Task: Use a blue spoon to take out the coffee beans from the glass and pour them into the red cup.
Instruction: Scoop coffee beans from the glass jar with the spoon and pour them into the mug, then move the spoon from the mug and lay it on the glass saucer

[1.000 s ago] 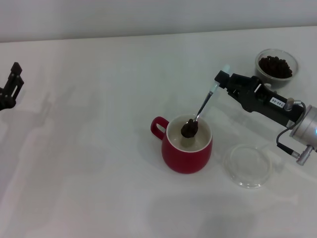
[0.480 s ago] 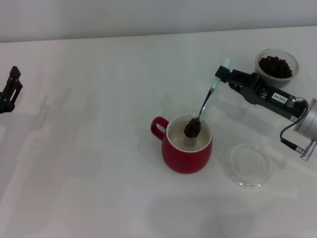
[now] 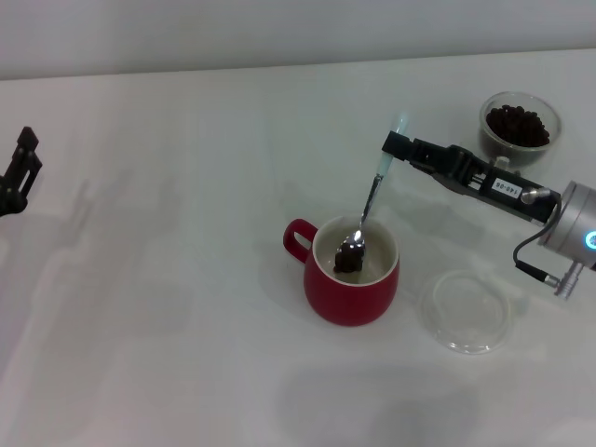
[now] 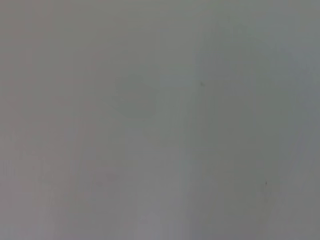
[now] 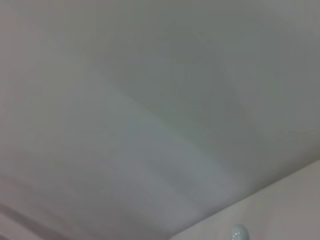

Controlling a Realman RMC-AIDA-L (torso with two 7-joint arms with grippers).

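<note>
Right gripper [image 3: 395,145] shifted left; jaws clamp blue spoon [image 3: 369,206] handle-up, steeper, bowl down in red cup [image 3: 351,276].

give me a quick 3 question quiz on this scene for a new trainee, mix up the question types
1. True or false: the right gripper holds the blue spoon by its handle.
2. The spoon's bowl, with coffee beans, is over: A) the saucer B) the red cup C) the glass
3. Where is the left gripper?

Key
1. True.
2. B.
3. At the table's far left edge, well away from the red cup.
</note>
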